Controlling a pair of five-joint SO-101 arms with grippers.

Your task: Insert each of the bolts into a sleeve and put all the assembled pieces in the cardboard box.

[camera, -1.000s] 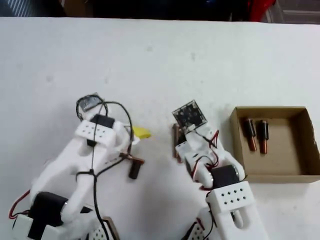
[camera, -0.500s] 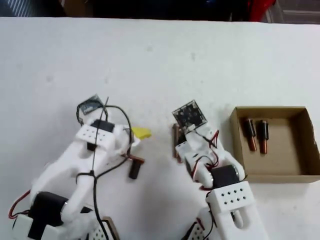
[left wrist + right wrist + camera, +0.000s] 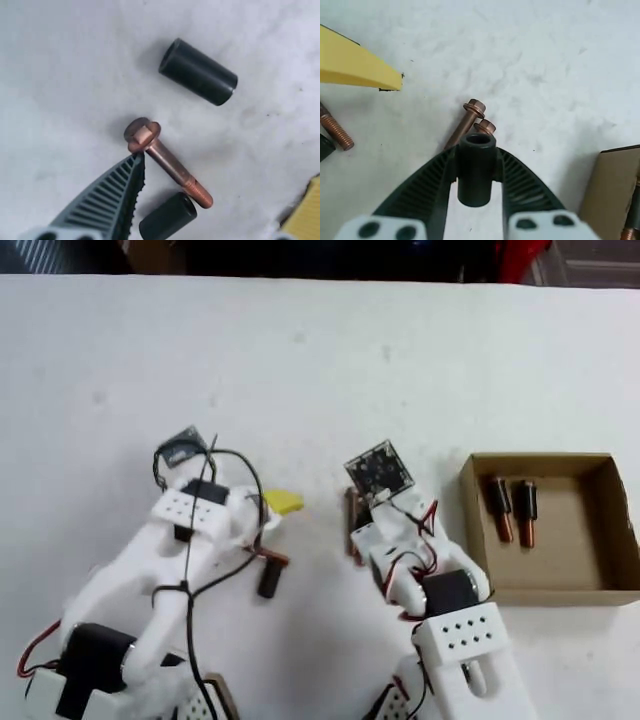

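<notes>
Right gripper (image 3: 476, 150) is clamped on a black sleeve (image 3: 476, 172); my left gripper (image 3: 220, 190) gapes wide beside a loose bolt (image 3: 165, 162). I count two assembled pieces (image 3: 500, 506) in the cardboard box (image 3: 575, 540).

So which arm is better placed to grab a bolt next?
Left. Its jaws stand open, one tip beside a loose bolt; the right's jaws are shut on a sleeve.

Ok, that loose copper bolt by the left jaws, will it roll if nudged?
The bolt likely curves around its wide flanged head rather than rolling straight. It looks like solid metal, so probably stiff and heavy for its size.
</notes>
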